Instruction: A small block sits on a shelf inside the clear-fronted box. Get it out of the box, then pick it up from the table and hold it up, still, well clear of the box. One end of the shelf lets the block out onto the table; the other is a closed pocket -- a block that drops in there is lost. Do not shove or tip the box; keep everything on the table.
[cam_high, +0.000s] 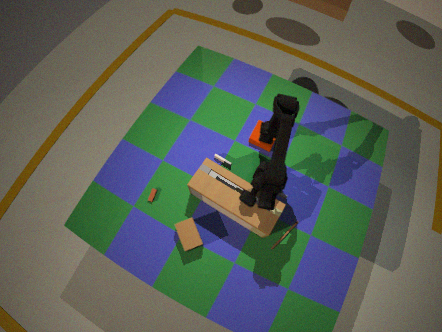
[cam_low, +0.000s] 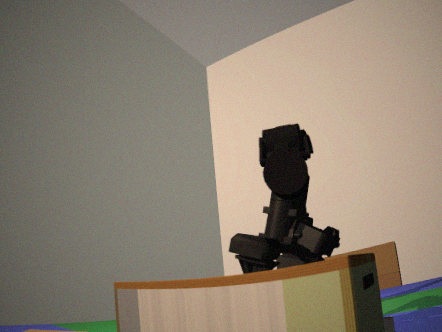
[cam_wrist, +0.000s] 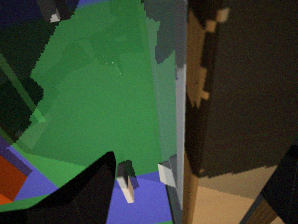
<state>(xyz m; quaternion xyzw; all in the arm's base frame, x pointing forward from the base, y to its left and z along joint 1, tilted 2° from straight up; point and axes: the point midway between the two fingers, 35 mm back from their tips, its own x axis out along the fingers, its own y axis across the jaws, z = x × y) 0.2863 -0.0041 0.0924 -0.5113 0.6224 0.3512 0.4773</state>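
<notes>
The wooden box (cam_high: 220, 200) (cam_low: 210, 310) stands in the middle of the checkered table. A slot (cam_high: 225, 181) runs along its top. In the wrist view its clear pane (cam_wrist: 167, 120) stands beside the wooden top. My gripper (cam_high: 257, 198) (cam_wrist: 168, 147) is open and empty over the right part of the box in the top view. In the wrist view one finger is on the pane's outer side, the other over the wood. In the exterior view the fingertips are hidden behind the box. I cannot make out the block on the shelf. A small orange-brown piece (cam_high: 152, 195) lies left of the box.
An orange block (cam_high: 257, 139) (cam_wrist: 9, 177) is behind the box near the arm. A small black-and-white piece (cam_high: 222, 160) (cam_wrist: 126, 185) is near its back left. A wooden block (cam_high: 189, 234) is in front, and a thin brown strip (cam_high: 283, 236) is at the right end.
</notes>
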